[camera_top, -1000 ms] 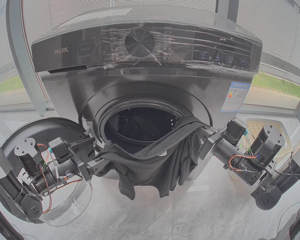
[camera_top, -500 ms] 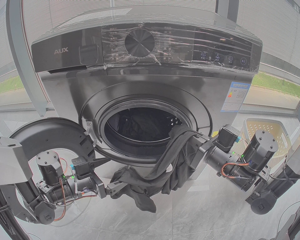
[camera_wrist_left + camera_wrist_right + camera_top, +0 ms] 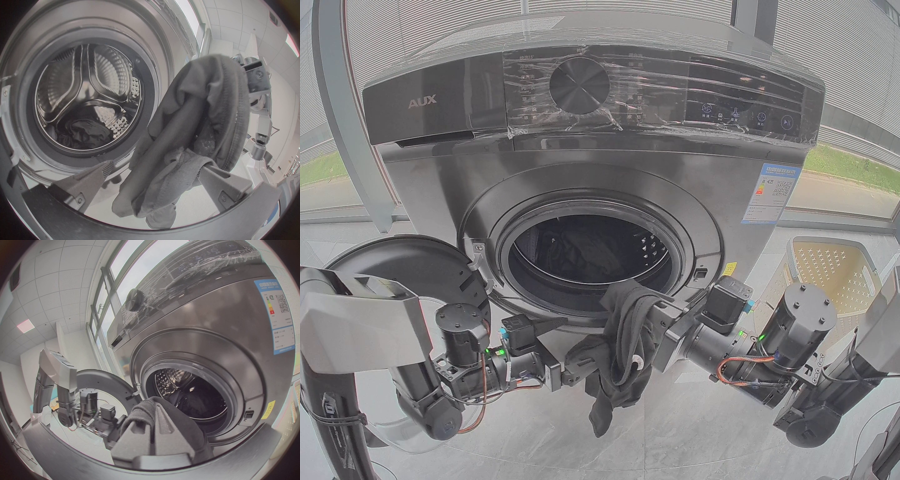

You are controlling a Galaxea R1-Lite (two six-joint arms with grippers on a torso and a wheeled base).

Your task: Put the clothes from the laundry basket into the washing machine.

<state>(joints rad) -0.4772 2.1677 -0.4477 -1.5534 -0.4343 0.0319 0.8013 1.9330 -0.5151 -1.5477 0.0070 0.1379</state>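
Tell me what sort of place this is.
Probably a laundry corner in a glass-walled room: a front-loading washing machine with its door open, a laundry basket on the tiled floor beside it, a dark garment held before the drum, windows behind showing grass.
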